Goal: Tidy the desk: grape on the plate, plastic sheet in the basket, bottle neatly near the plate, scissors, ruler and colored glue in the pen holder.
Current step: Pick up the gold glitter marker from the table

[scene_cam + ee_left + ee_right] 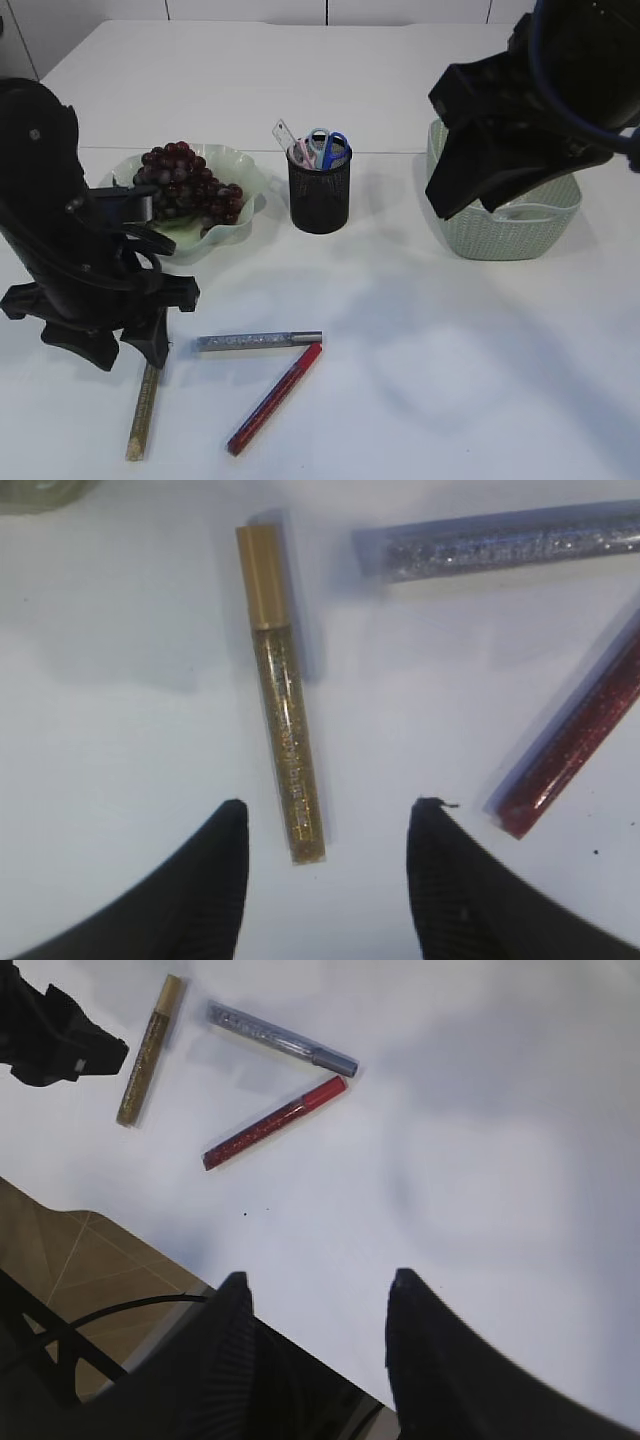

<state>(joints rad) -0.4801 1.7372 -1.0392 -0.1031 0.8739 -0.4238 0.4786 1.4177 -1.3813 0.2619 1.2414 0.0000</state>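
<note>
White table (430,380) fills the exterior view, with pale wall panels along the top edge. At left centre a green plate (245,175) holds the grapes (185,185). Just right of it, mid-frame, stands a black mesh holder (319,195) with scissors (330,145) and a ruler (283,133) sticking out. At right sits a green basket (510,240), partly hidden by the right arm, with something clear inside; what it is cannot be told. No bottle can be made out in any view.

Three glue sticks lie at lower centre: silver (258,341), red (274,398) and gold (143,412), the gold one partly under the left hand (125,345).

The left wrist view shows that hand's state: its fingers (215,880) stand apart, either side of the gold stick's lower end (285,730), not touching it. The silver stick (500,548) lies at upper right there, the red (575,735) at right.

The right wrist view shows the right hand (315,1305) with fingers apart and holding nothing, high above the table edge, the three sticks at upper left, and brown floor (70,1260) at lower left, seen nowhere else
</note>
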